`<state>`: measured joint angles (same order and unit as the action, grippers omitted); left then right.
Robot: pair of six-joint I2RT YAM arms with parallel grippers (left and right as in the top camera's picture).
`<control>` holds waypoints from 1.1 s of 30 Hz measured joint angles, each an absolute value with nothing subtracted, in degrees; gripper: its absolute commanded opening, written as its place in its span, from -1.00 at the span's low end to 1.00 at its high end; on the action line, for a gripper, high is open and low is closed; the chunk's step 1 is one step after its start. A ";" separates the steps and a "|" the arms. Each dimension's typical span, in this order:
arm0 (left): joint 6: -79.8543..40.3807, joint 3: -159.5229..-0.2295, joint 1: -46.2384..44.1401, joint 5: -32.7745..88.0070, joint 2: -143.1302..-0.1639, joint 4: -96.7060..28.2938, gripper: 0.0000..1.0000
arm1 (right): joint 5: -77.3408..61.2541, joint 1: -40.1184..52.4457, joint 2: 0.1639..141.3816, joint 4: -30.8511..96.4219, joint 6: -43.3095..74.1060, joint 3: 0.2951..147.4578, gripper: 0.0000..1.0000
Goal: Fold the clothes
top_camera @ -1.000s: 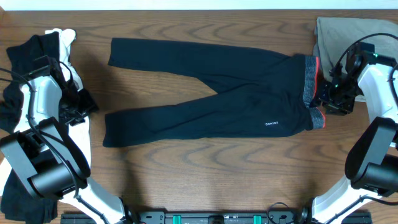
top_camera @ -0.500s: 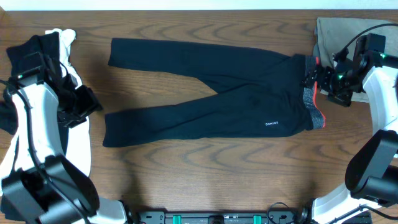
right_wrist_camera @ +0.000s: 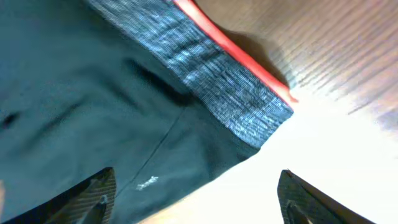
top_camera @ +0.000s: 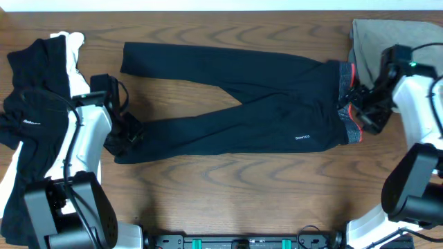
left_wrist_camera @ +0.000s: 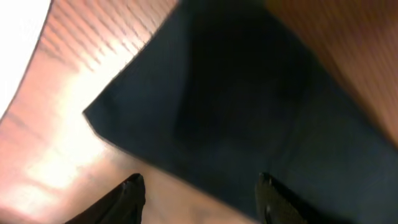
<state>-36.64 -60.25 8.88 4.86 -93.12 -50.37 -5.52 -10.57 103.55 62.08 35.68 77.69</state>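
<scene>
Brown wood-grain bench [top_camera: 242, 187], and across it the long black pants [top_camera: 263, 104] lie flat: grey, coral-edged waistband [top_camera: 344, 97] to the right, the two legs running left and splayed in a shallow V, small white logo [top_camera: 302, 137] showing near the hip. They're spread out but not yet folded. Big change on the left. A second ago that arm was over by the heap of black and white garments [top_camera: 34, 104], and now the left arm [top_camera: 86, 138] has swung in to the cuff of the nearer leg. On the wrist view the left fingers [left_wrist_camera: 134, 193] are spread with nothing between them, and the cuff corner [left_wrist_camera: 124, 118] lies just beyond the tips. On the right, the arm lifted toward the far end of the waistband half a second back and has now dropped to its near end. The right fingers [right_wrist_camera: 99, 196] are splayed wide above the waistband corner, gripping nothing, and whether they touch the cloth can't be told. The taupe garment [top_camera: 387, 31] sits untouched at the far right corner. Both arms now stand at opposite ends of the same near leg, so this looks like the set-up for a first lengthwise fold, though no cloth has been pinched yet.
</scene>
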 measured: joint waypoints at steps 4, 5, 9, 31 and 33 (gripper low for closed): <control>-39.46 -55.90 8.88 3.95 -93.17 -45.19 0.15 | -3.05 -7.33 103.55 56.62 41.71 71.00 0.46; -39.99 -55.24 8.88 3.84 -93.17 -44.66 0.15 | -2.81 -6.85 103.55 55.68 42.76 69.93 0.45; -40.95 -54.52 8.88 3.60 -93.21 -44.16 0.15 | -1.89 -6.28 103.55 52.60 45.71 66.98 0.45; -46.78 -46.17 8.88 0.75 -93.08 -33.98 -0.88 | 0.73 -6.13 103.55 48.27 47.16 62.98 0.43; -46.85 -45.69 8.88 0.58 -92.77 -32.93 -0.88 | 0.89 -6.13 103.55 47.64 47.16 62.08 0.42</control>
